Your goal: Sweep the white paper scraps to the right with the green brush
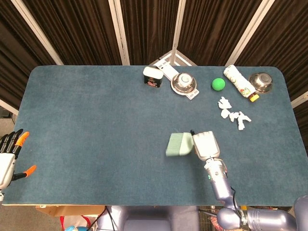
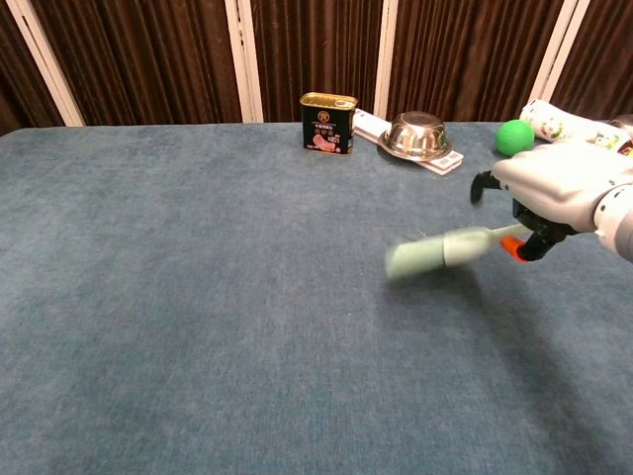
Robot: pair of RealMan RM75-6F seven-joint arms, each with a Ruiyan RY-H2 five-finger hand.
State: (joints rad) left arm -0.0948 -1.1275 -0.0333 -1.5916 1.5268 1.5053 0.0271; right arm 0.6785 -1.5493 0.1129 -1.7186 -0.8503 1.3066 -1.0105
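Observation:
The green brush (image 1: 179, 144) (image 2: 435, 251) hangs over the middle of the table, motion-blurred, bristles pointing left. My right hand (image 1: 205, 144) (image 2: 554, 194) grips its handle. The white paper scraps (image 1: 233, 114) lie in a loose cluster at the back right, well to the right of the brush; in the chest view my hand hides them. My left hand (image 1: 8, 159) hangs off the table's left front corner with fingers spread and nothing in it.
Along the back edge stand a black tin can (image 1: 152, 77) (image 2: 328, 123), a steel bowl (image 1: 184, 83) (image 2: 416, 136) on a white flat object, a green ball (image 1: 218, 84) (image 2: 513, 137), a lying white bottle (image 1: 238, 81) and a second steel bowl (image 1: 261, 82).

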